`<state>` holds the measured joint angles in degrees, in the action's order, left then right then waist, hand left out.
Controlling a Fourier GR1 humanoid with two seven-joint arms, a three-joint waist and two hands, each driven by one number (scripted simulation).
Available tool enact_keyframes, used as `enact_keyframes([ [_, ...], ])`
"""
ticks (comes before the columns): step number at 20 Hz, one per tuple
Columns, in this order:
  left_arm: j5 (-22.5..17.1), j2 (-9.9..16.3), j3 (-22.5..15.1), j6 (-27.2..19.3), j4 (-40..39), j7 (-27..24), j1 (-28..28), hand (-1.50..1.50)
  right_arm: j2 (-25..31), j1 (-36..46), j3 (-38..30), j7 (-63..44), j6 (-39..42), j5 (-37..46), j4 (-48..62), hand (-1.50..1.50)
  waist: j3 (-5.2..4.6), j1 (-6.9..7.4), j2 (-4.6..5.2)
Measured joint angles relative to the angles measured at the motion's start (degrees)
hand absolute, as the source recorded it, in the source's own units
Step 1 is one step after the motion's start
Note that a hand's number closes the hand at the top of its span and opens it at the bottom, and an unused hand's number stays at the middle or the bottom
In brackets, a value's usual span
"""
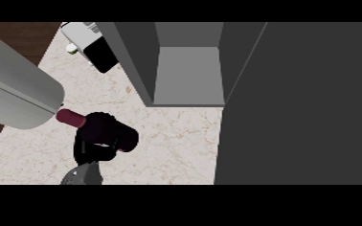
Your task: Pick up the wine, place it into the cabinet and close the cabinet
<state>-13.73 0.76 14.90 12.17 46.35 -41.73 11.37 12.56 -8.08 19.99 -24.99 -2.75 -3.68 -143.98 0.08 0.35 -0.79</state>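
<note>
We find 1 black hand at about 8 o'clock in the head view, fingers curled round the wine, whose dark red end shows at the hand's 10 o'clock side, over the pale marble counter. We cannot tell from this view which hand it is. The cabinet stands open at 12 o'clock, its door at 3 o'clock. We read no label or writing.
</note>
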Motion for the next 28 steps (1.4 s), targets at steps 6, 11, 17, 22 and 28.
enact_keyframes([
  [6, -2.5, -0.6, -8.3, 0.5, 14.7, 5.1, -7.5, 1.50, 0.1, -1.0, 0.1, 0.6, 0.5, -0.1, -0.1, -1.50, 0.02, -0.21, 0.00],
  [11, -4.5, -0.7, -16.0, -5.5, 28.1, 12.5, -11.0, 1.50, 0.1, -0.4, -0.5, 0.6, 1.0, -0.3, -0.1, -1.50, 0.02, -0.28, 0.15],
  [17, -4.4, -0.7, -25.6, -18.2, 41.5, 22.6, -10.1, 1.50, -0.4, 0.3, -0.7, 0.4, 1.2, -0.4, 0.2, -1.50, 0.00, -0.61, 0.33],
  [22, -4.8, -0.7, -32.0, -28.3, 46.4, 28.8, -6.6, 1.50, -0.7, -0.2, -0.4, 0.1, 1.2, -0.4, 0.0, -1.50, -0.04, -1.05, 0.46],
  [28, -5.6, -0.8, -35.1, -39.0, 45.6, 35.2, 1.5, 1.50, -0.5, -1.4, -0.8, 1.3, 2.2, -0.6, -0.1, -1.50, -0.04, -1.40, 0.58],
])
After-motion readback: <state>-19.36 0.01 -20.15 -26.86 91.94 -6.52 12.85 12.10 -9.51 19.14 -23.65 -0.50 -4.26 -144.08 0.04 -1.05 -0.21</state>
